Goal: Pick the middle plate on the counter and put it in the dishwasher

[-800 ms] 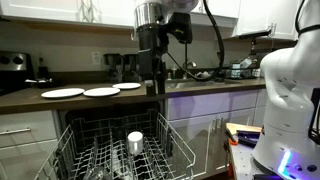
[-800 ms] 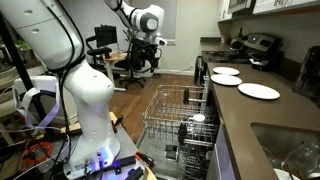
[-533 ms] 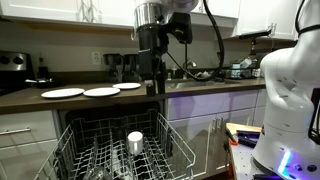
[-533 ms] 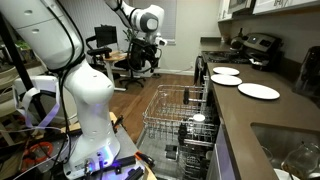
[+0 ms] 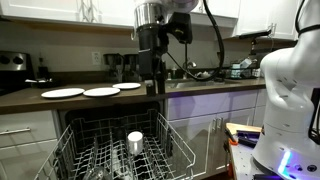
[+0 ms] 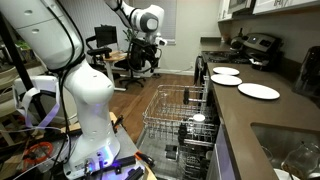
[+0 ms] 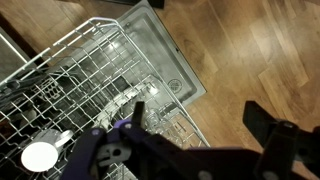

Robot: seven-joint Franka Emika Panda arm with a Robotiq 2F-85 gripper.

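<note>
Three white plates lie in a row on the dark counter. The middle plate also shows in an exterior view. The dishwasher stands open below the counter with its wire rack pulled out. My gripper hangs high above the open dishwasher, to the side of the plates and apart from them, and shows in both exterior views. In the wrist view the gripper is open and empty, with the rack and the lowered door below it.
A white cup stands in the rack. The base of my arm stands beside the dishwasher. Wood floor lies beyond the door. A sink is set in the counter.
</note>
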